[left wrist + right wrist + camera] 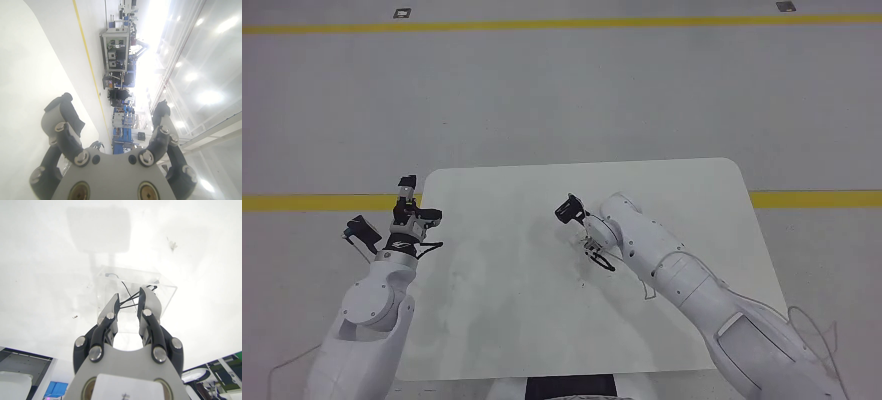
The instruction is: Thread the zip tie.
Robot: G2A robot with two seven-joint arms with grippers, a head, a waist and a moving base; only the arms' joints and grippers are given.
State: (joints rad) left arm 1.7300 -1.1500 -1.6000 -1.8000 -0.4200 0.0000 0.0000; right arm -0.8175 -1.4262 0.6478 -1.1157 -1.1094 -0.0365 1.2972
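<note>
Right gripper, jaws apart astride the zip tie at the box, should close squarely; left gripper hangs spread wide.

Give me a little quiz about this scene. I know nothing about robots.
1. True or false: the left gripper holds the zip tie.
2. Pick one. The zip tie is at: A, a clear box; B, a red bowl; C, a metal tray.
3. Fill the gap: the right gripper hangs over a white ____.

Key: 1 false, it is open and empty. 2 A. 3 table.
</note>
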